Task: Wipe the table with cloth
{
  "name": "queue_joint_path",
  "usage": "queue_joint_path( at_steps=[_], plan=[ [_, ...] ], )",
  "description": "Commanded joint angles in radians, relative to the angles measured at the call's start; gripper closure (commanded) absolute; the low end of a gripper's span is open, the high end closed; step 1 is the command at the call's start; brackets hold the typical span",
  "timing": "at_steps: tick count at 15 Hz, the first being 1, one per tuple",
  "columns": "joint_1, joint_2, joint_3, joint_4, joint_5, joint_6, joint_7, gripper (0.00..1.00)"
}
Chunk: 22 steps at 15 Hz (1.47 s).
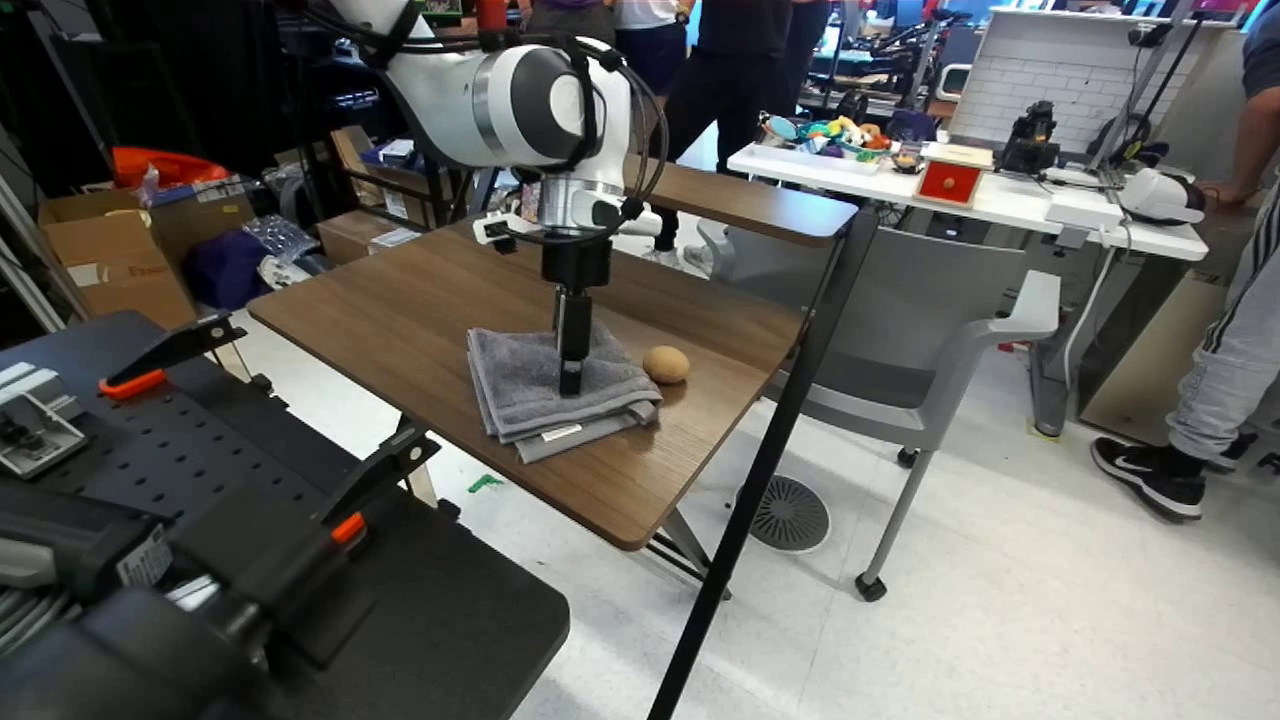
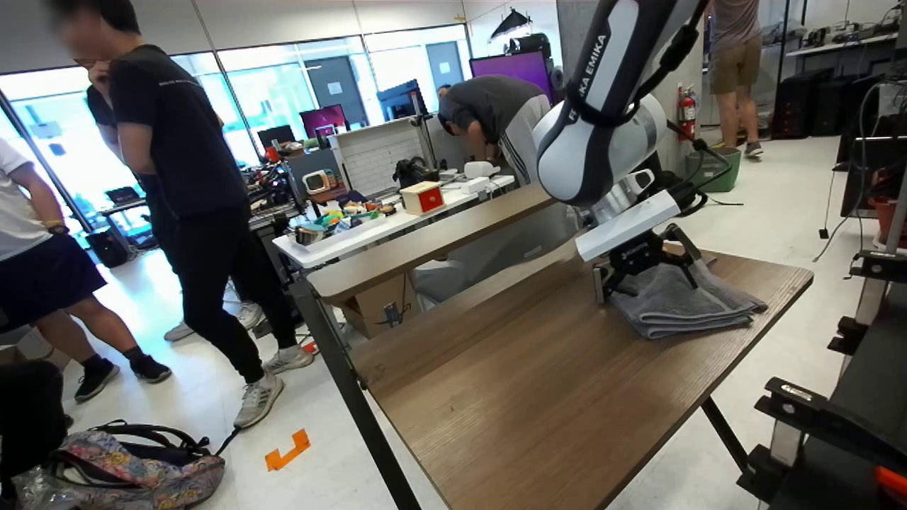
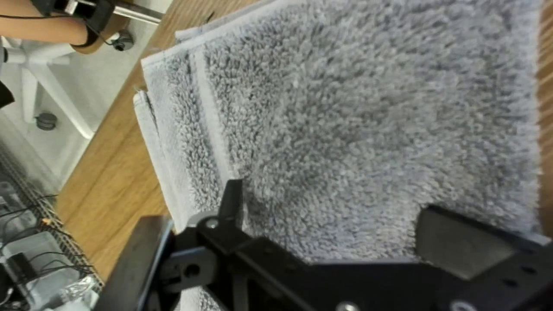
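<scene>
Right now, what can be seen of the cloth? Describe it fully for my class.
The cloth is grey and looks like terry towelling, with a smooth pale band near one edge and a white label. Folded in layers, it lies on the brown table, beside a round tan object; whether they touch is unclear. The open gripper stands over it, one finger apparently pressing its top.

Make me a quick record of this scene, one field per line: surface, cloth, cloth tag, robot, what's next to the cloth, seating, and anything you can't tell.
Surface: brown wood-grain table
Cloth: gray terry towel, folded in layers, lying on the table
Cloth tag: white label on a lower layer
Robot: tool open, jaws apart, at the towel
Next to cloth: tan potato-like object
Seating: gray chair beside the table
Can't tell: whether the tool presses on the towel, or whether the tan object touches it
</scene>
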Motion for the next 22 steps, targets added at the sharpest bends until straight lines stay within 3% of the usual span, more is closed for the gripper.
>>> queue_joint_path(
  at_steps=[1,4,9,15,22],
  plan=[
    [-0.006,0.041,-0.031,0.003,-0.061,-0.044,0.095,0.00],
    [-0.037,0.053,-0.001,0.013,-0.060,-0.006,0.085,0.00],
    [-0.094,0.051,0.116,-0.015,0.011,0.232,-0.023,0.00],
    [-0.087,-0.007,0.254,-0.155,0.088,0.434,-0.171,0.00],
    [-0.111,-0.122,0.396,-0.304,0.190,0.468,-0.487,0.00]
  ],
)
